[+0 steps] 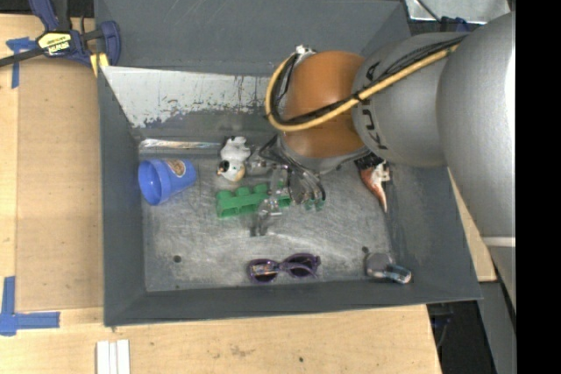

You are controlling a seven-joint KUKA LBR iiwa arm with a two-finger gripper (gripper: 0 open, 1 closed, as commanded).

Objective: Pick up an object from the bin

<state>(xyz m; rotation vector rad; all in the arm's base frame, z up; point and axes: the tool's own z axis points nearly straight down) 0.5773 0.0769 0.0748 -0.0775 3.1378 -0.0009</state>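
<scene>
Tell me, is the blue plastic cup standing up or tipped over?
Tipped over: the blue plastic cup lies sideways, mouth facing left.

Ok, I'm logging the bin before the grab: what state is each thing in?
Blue plastic cup: tipped on its side, at left.
Green plastic block: lying flat mid-bin, partly under the pincer.
Small white figure: behind the block, free.
Purple sunglasses: lying flat by the front wall.
Pincer: low over the block's right end.

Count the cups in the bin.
1: the blue cup lies at the left of the bin. The arm covers part of the floor, so another could be hidden.
</scene>
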